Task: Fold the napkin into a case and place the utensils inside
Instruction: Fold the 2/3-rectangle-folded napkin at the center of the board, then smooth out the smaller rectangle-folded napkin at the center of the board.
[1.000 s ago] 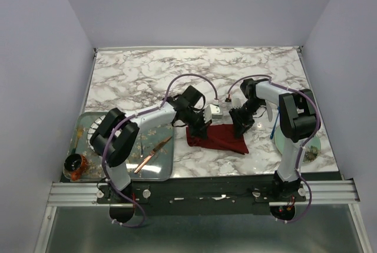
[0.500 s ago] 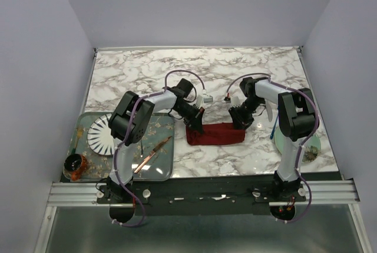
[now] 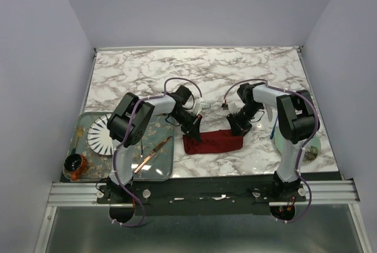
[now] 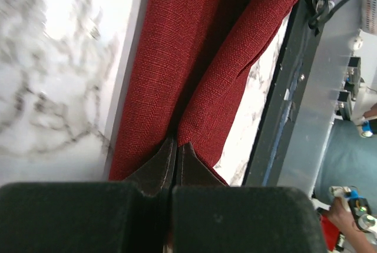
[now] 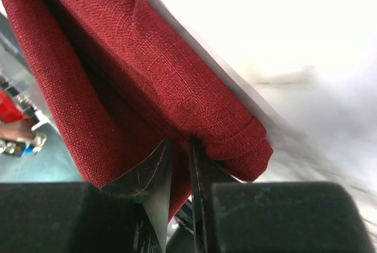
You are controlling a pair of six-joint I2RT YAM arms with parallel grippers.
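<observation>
Top external view tells you the main change. A second ago the napkin [image 3: 212, 142] was a wider, wrinkled patch lying further from the arm bases. Now it is a narrow, long band, pulled closer to the near edge of the surface [image 3: 177, 76]. Both arms have drawn back toward their bases together, and the cloth came with them. I judge that this fold is almost laid down, so the napkin begins to look like the case, but no utensil is inside yet. A blue-handled fork [image 3: 274, 128] lies to the right of the cloth, beside the right forearm. The copper knife [image 3: 152, 154] rests on the tray [image 3: 168, 173] at the left.

Look now at the poses. The left gripper [image 3: 194, 128] sits on the left end of the band and the right gripper [image 3: 237, 126] on the right end, both wrists bent down to the surface. In the left wrist view, the left gripper [image 4: 177, 147] has its fingertips pressed together on an edge of the napkin [image 4: 194, 58]. In the right wrist view, the right gripper [image 5: 179, 147] stands a little apart, and it seems clamped on a thicker fold of the napkin [image 5: 135, 70].
</observation>
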